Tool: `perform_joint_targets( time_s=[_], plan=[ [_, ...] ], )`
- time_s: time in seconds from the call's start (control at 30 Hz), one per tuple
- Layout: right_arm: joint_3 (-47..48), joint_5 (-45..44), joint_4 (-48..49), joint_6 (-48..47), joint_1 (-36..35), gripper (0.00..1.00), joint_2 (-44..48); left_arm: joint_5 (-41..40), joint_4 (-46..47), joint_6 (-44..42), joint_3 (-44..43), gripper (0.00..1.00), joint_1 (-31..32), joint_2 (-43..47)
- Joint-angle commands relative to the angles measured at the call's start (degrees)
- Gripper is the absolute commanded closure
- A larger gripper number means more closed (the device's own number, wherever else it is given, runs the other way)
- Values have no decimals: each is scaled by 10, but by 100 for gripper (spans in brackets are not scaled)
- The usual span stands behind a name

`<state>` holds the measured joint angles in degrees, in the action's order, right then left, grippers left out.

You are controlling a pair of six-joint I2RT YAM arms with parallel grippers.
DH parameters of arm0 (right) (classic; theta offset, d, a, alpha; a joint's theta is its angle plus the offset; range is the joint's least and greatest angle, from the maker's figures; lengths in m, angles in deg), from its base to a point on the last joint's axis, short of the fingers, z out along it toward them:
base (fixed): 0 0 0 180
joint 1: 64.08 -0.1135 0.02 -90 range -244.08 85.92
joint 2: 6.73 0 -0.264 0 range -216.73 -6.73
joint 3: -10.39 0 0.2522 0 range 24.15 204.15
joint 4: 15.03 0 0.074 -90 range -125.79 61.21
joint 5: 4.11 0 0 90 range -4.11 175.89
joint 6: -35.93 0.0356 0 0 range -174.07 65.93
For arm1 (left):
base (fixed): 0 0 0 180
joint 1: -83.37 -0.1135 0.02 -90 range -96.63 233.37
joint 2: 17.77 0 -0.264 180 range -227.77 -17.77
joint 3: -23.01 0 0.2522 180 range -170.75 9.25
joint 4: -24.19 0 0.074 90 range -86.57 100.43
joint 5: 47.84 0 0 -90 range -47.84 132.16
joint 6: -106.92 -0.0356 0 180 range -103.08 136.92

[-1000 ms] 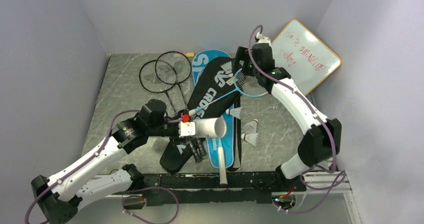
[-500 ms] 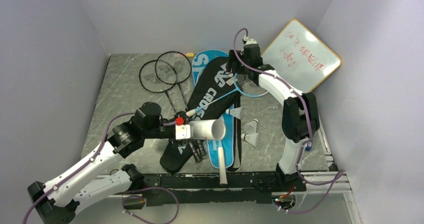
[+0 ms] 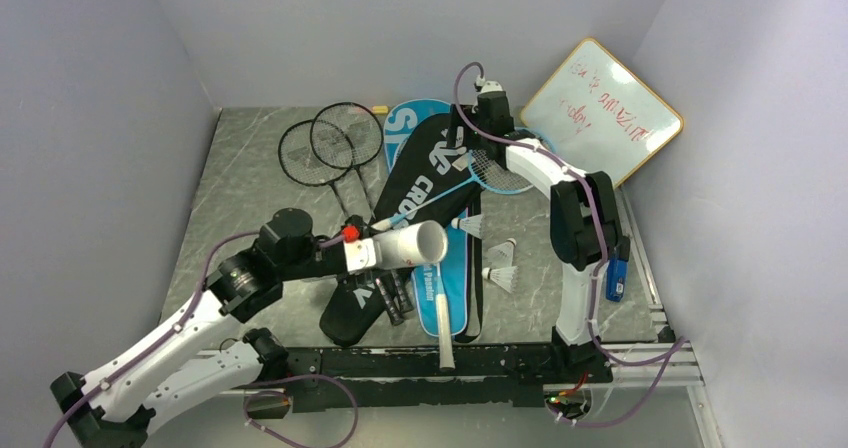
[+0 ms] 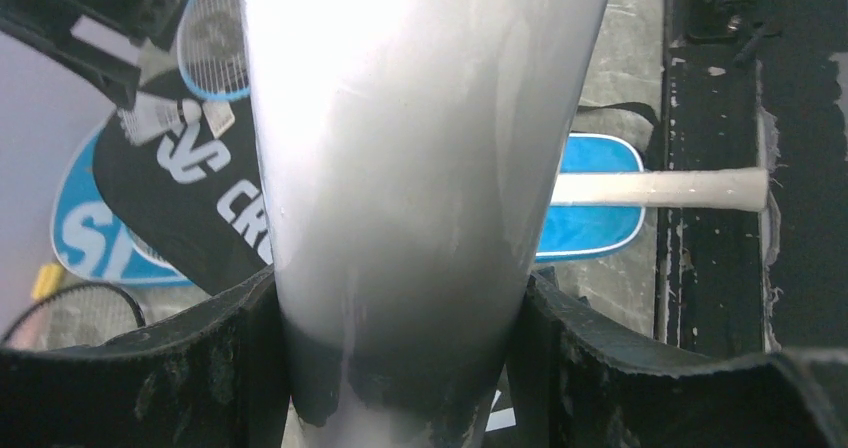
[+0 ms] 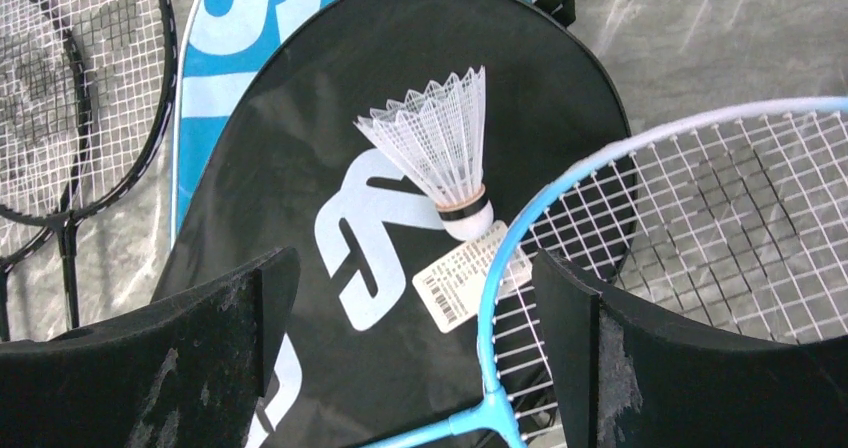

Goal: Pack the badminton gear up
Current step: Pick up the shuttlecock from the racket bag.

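The right hand [image 5: 415, 273] has been brought over the black cover [image 5: 300, 148], spread above the shuttlecock [image 5: 440, 153] lying there, to be straddled at its cork; the tube [image 3: 402, 247] is pinched by the left hand [image 3: 352, 254].

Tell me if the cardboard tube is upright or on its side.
Neither: the white cardboard tube sticks out at a tilt from the left end effector, open mouth facing up and to the right.

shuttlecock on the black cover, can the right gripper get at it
Probably yes: the right gripper hangs open above the shuttlecock, nothing covering it, though the light-blue racket rim sits beside its cork.
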<state>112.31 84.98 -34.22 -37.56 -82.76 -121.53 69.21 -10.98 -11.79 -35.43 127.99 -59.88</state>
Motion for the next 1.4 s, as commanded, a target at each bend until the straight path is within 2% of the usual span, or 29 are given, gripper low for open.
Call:
perform_joint_targets(
  time_s=[0.0,0.13,0.4,0.67,0.8,1.13,1.37],
  plan=[
    [38,13,51,-25,3,9,-21,-83,49,98,-10,95,0,-29],
    [58,29,52,-37,3,10,-52,-173,80,160,-8,95,1,-35],
    [147,16,19,-64,3,18,-126,-234,128,184,14,95,1,9],
    [145,23,18,-101,3,16,-142,-200,132,167,26,95,1,21],
    [158,15,5,-103,2,16,-154,-211,129,165,23,95,1,14],
    [150,33,13,-101,2,32,-169,-209,132,161,26,95,-1,11],
    [105,35,39,-88,2,38,-150,-184,129,151,23,95,-5,5]
  ],
)
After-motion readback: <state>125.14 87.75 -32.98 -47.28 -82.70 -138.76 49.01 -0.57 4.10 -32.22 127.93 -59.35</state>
